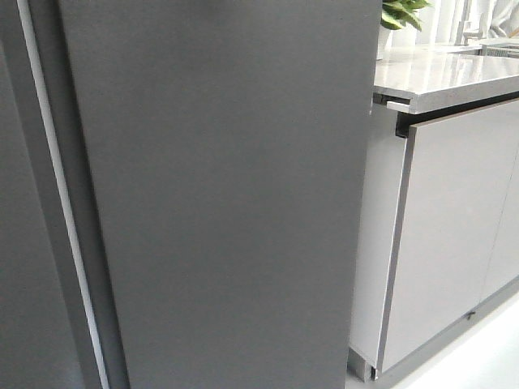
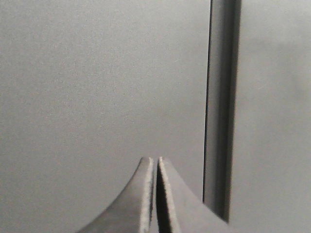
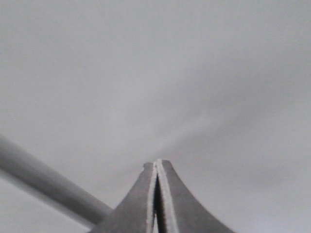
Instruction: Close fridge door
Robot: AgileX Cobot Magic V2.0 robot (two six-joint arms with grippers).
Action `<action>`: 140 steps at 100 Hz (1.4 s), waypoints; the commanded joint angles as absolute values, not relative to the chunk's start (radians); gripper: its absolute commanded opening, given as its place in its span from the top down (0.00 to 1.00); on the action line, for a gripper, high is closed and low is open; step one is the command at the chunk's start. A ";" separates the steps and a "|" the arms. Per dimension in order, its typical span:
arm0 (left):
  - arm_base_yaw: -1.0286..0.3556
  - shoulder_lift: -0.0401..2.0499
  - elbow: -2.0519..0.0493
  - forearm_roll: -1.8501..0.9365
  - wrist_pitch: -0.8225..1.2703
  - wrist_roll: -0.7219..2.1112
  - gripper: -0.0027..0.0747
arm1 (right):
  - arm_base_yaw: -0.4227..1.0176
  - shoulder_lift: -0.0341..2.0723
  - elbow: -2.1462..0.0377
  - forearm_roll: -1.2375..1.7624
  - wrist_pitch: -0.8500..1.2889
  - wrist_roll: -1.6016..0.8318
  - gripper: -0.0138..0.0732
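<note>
In the front view the fridge door (image 1: 227, 203) is a tall matte dark-grey panel that fills the middle. A thin white gasket strip (image 1: 61, 203) runs down the gap at its left edge. Neither gripper shows in that view. In the left wrist view my left gripper (image 2: 155, 160) is shut and empty, its tips close to a flat grey panel (image 2: 97, 87), with a dark vertical seam (image 2: 221, 121) beside it. In the right wrist view my right gripper (image 3: 156, 164) is shut and empty, its tips close to a plain grey surface (image 3: 160, 73). I cannot tell whether either touches.
A second matching dark-grey panel (image 1: 20, 284) stands left of the gap. To the right are pale glossy cabinet fronts (image 1: 454, 235) under a grey countertop (image 1: 438, 77) with a green plant (image 1: 401, 12). A darker grey diagonal band (image 3: 43, 179) crosses the lower left corner of the right wrist view.
</note>
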State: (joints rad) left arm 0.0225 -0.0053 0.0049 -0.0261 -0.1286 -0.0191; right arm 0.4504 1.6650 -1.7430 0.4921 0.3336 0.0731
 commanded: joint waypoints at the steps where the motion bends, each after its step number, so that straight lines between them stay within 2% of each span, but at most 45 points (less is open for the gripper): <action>1: 0.022 -0.016 0.040 -0.030 -0.201 -0.023 0.99 | 0.411 1.537 -1.687 0.442 0.290 0.064 0.89; 43: 0.022 -0.016 0.040 -0.030 -0.201 -0.023 0.99 | 0.197 1.006 -1.097 0.290 0.232 0.064 0.89; 72: 0.022 -0.016 0.040 -0.030 -0.201 -0.023 0.99 | 0.130 0.658 -0.710 0.264 0.108 0.064 0.89; 99: 0.022 -0.016 0.040 -0.030 -0.201 -0.023 0.99 | -0.012 0.317 -0.372 0.236 0.106 0.064 0.89; 120: 0.022 -0.016 0.040 -0.030 -0.201 -0.023 0.99 | -0.022 0.098 -0.158 0.150 0.104 0.064 0.89; 140: 0.022 -0.016 0.040 -0.030 -0.201 -0.023 0.99 | -0.022 -0.026 -0.026 0.133 0.041 0.064 0.89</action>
